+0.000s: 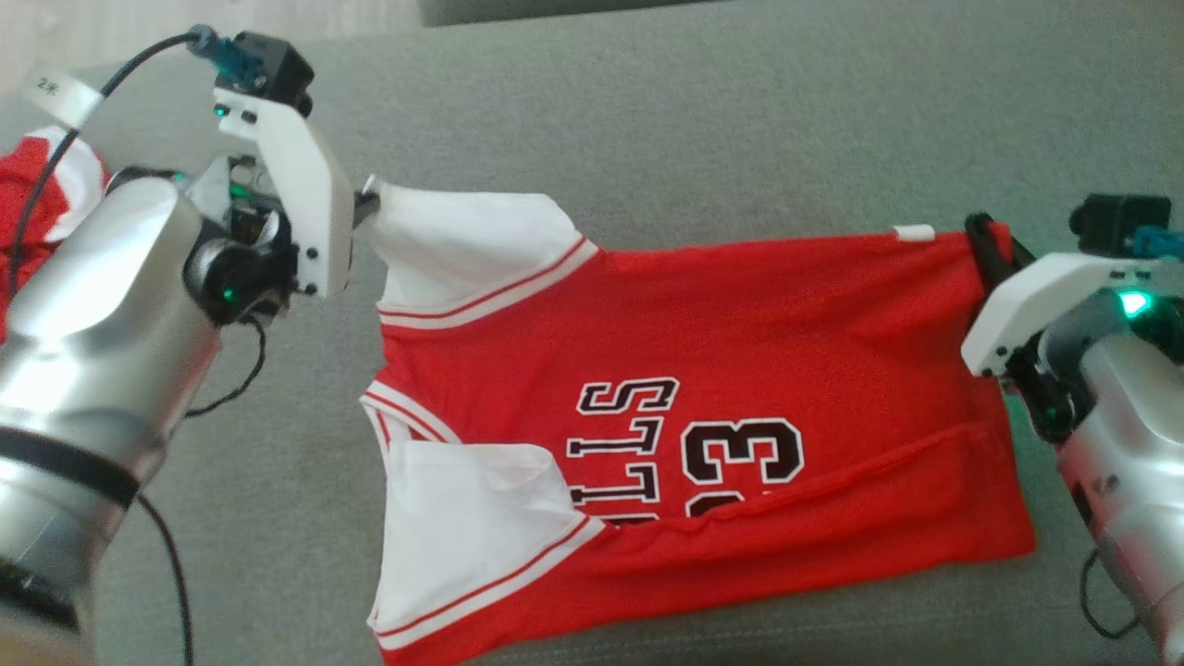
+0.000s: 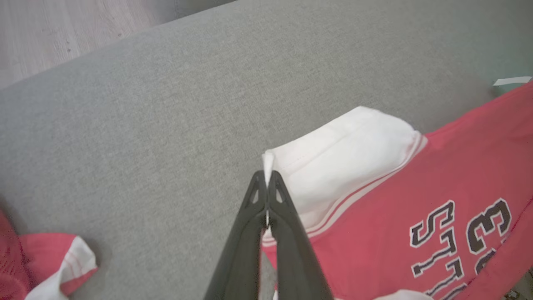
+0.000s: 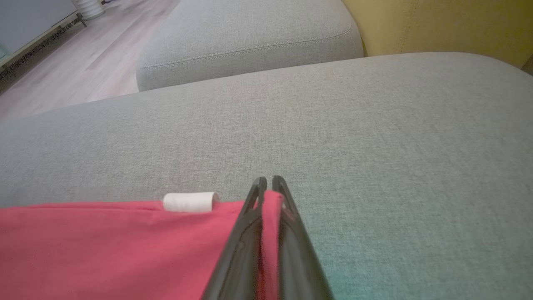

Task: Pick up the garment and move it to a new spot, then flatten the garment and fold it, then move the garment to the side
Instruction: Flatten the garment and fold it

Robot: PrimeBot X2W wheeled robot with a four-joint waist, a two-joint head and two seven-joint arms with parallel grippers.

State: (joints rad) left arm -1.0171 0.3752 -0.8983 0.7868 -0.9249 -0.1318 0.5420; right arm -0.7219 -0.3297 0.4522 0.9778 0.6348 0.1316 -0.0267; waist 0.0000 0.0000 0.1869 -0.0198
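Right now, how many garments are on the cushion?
2. The jersey lies spread centrally, held by the left gripper and right gripper; a second red-and-white garment is bunched at the robot's far left, partly out of frame.

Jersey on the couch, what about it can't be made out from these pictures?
- Jersey lettering: head view, lower letters and second digit covered by a folded-up red flap.
- White label: right wrist view, too small to read.
- Second red-and-white garment: head view, behind the left arm and cut off by the left edge.

Soft even daylight; slight blur
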